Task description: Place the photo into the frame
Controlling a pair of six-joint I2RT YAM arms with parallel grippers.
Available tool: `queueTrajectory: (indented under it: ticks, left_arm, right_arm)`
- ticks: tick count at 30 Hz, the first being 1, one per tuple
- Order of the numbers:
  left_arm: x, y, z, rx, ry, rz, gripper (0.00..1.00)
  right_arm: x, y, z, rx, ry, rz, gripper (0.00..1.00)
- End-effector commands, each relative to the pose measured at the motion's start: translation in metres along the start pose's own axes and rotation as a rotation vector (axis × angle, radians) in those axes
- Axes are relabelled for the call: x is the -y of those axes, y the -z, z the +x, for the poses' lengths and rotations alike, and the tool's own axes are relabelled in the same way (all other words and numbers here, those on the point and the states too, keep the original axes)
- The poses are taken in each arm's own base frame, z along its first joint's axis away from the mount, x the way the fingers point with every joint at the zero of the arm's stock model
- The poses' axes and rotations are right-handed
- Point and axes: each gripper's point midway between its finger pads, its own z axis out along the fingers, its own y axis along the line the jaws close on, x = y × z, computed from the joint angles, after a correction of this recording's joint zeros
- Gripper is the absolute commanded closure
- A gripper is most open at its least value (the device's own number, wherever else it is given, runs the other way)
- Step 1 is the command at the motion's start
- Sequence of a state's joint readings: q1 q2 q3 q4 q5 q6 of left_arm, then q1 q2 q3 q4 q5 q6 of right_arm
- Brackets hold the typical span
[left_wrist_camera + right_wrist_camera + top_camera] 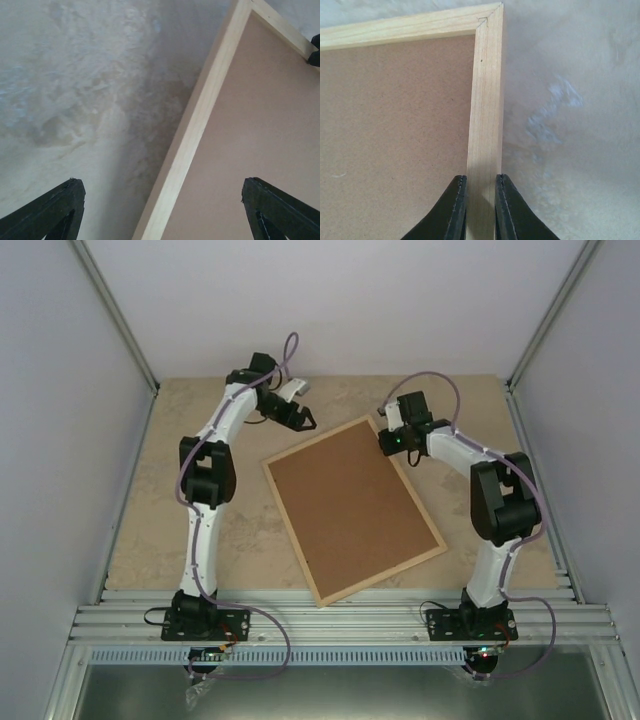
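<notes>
Right gripper (481,182) pinched one rail of the frame (487,100); left gripper (161,184) stood wide (empty) over the frame's adjacent edge. One-sided lifting could twist the frame, dislodging the backing panel (350,505).

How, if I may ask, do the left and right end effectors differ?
The left end effector is wide open, holding nothing; the right end effector is closed on a slat of the frame. Left straddles a frame edge; right sits near a corner. Both have black fingers.
</notes>
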State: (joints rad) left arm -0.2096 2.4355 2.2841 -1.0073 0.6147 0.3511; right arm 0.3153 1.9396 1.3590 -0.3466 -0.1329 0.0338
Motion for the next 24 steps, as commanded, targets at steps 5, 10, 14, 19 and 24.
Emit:
queueTrajectory:
  ticks: [5, 10, 14, 19, 24]
  left_arm:
    - [0.024, -0.023, -0.001, 0.02, 0.025, 0.135, 0.13]
    - [0.041, -0.033, 0.004, 0.027, 0.033, 0.256, 0.14]
    - [0.055, -0.039, 0.008, 0.032, 0.045, 0.345, 0.16]
    - [0.031, -0.052, 0.012, 0.008, 0.048, 0.181, 0.26]
    - [0.004, -0.057, 0.037, -0.12, -0.091, -0.104, 0.31]
  right_arm:
    - [-0.043, 0.057, -0.069, 0.29, 0.18, -0.063, 1.0]
    - [-0.051, 0.072, -0.078, 0.341, 0.231, -0.081, 1.0]
    - [-0.058, 0.081, -0.084, 0.381, 0.264, -0.094, 1.0]
    - [-0.051, 0.063, -0.072, 0.287, 0.213, -0.13, 1.0]
    - [-0.032, 0.039, -0.039, 0.139, 0.101, -0.151, 0.8]
